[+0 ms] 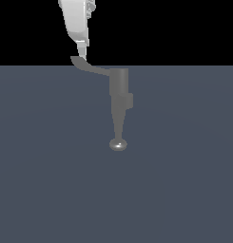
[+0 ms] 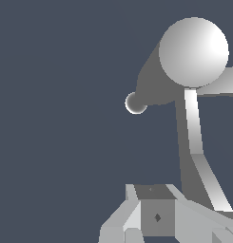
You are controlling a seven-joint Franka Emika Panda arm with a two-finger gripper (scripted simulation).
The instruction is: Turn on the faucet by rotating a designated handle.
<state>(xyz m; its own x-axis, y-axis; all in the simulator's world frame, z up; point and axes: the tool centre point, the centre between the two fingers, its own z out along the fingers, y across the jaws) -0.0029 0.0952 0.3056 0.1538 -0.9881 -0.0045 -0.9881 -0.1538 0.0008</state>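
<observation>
The grey faucet [image 1: 119, 88] stands upright in the exterior view, and its tapering spout ends in a shiny round tip [image 1: 118, 144]. The thin curved handle [image 1: 92, 68] projects from the top of the body toward the exterior view's left. My white gripper [image 1: 81, 52] comes down from above, its narrow fingertips resting at the handle's widened end. It looks shut, with nothing between its fingers. In the wrist view the faucet [image 2: 194, 52] shows a rounded top. The handle [image 2: 193, 128] runs from there to beside my gripper [image 2: 156, 217].
A plain dark blue-grey floor [image 1: 184, 190] spreads around the faucet. Behind it the background is black. No other objects show.
</observation>
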